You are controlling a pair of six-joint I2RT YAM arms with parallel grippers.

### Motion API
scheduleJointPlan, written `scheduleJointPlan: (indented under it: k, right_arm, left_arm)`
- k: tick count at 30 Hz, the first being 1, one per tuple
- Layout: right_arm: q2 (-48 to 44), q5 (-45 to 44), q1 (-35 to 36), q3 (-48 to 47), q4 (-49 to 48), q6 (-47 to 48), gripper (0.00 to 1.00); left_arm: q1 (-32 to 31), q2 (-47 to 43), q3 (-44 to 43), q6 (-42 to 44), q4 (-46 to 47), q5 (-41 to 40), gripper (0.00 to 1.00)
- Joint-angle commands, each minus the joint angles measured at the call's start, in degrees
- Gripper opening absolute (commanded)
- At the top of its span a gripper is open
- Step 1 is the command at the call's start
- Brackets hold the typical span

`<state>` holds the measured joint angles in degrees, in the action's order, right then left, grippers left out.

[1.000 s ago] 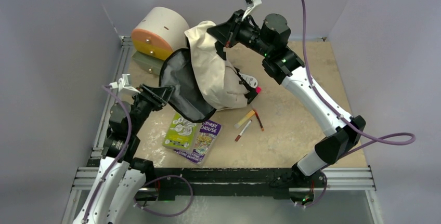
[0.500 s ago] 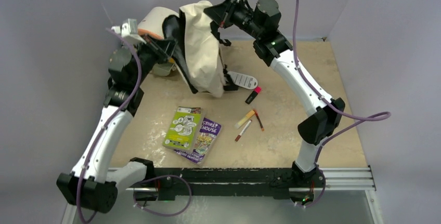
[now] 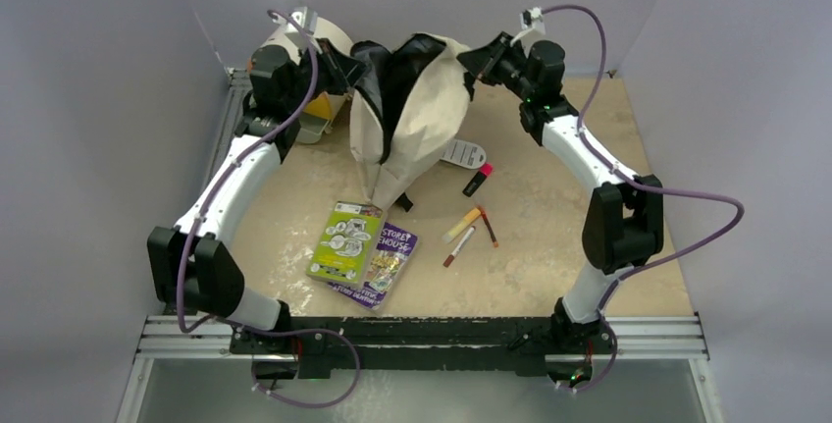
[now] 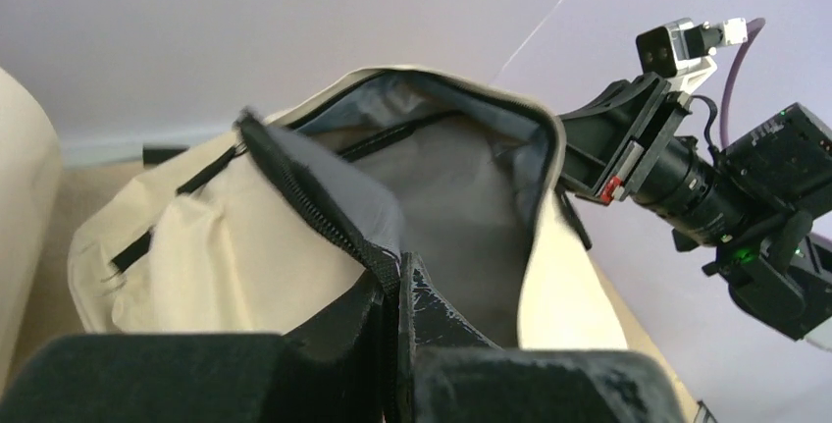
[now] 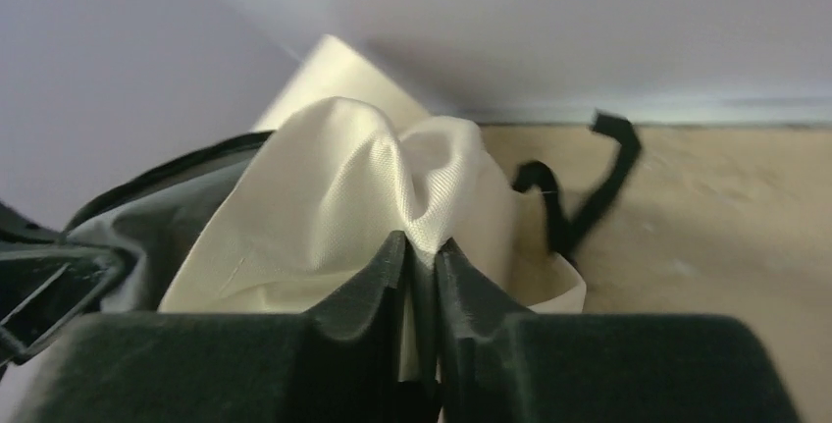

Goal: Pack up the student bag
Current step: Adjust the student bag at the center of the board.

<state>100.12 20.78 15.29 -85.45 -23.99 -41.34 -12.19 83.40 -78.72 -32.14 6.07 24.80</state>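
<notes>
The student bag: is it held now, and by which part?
The left gripper pinches the student bag at the zippered edge of its opening; the right gripper pinches a fold of its cream fabric.

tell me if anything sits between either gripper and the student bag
Nothing visible does. The left gripper pinches the black zipper edge of the student bag at its open mouth. The right gripper pinches a fold of cream fabric on the opposite side. Both touch the bag directly.
</notes>
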Motion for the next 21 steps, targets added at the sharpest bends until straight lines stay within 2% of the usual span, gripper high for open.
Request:
scheduleJointPlan:
  k: [1, 5, 10, 13, 16, 19, 21]
  right_arm:
    - [-0.30, -0.81, -3.46, 5.43, -3.96, 3.56, 0.23]
    - [-0.49, -4.47, -3.95, 8.29, -0.86, 8.16, 0.49]
    - [-3.51, -13.69, -4.02, 8.87, 5.42, 13.15, 0.72]
    - [-5.63, -19.31, -3.95, 8.64, 9.55, 16.01, 0.78]
    - [-8.46, -22.62, -3.95, 9.40, 12.30, 17.39, 0.79]
    - [-11.78, -20.98, -3.95, 11.62, 12.69, 16.49, 0.80]
    - [-13.84, -16.90, -3.95, 13.40, 11.93, 16.13, 0.79]
  left_arm:
    - [-0.03, 1.84, 3.54, 1.17, 8.08, 5.35, 0.00]
    - [-0.19, 3.95, 6.43, -0.08, 10.29, 6.79, 0.00]
    - [-1.84, 5.99, 7.69, -1.97, 12.76, 7.50, 0.00]
    - [-3.08, 7.57, 7.36, -2.51, 13.60, 6.91, 0.00]
    - [-3.91, 9.54, 6.89, -2.83, 14.15, 6.72, 0.00]
    - [-4.16, 11.03, 7.57, -2.93, 14.26, 6.38, 0.00]
    - [-4.16, 11.61, 8.74, -2.74, 14.41, 5.93, 0.00]
